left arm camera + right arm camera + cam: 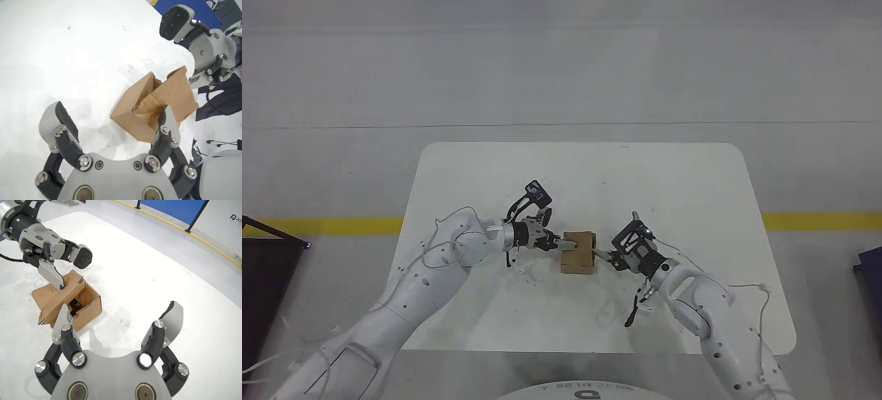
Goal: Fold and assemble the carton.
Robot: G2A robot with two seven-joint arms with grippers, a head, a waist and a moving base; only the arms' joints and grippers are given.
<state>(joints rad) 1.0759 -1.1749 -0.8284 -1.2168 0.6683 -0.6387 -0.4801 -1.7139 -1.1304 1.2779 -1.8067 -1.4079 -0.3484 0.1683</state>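
- A white table with rounded corners (pixel 662 180) carries the work. In the top view the arms come in from its 7 and 5 o'clock edges.
- A small brown cardboard carton (pixel 578 252) stands on the table, a little toward 6 o'clock from the table's centre. Its top is open, the edges are creased and torn, and one broad flap leans tilted over part of the opening, leaving a dark gap on the inside.
- The left gripper (pixel 113 108) is at the carton's 9 o'clock in the top view. Its jaws are spread wide and pinch nothing. One fingertip rests on the carton's top, at the crumpled flap; the other is up in the air, well apart from the cardboard.
- The right gripper (pixel 120 305) is at the carton's 3 o'clock, facing the left one. Its jaws are also spread wide with nothing between them. One finger touches the edge of the leaning flap, the other hangs clear over bare table.
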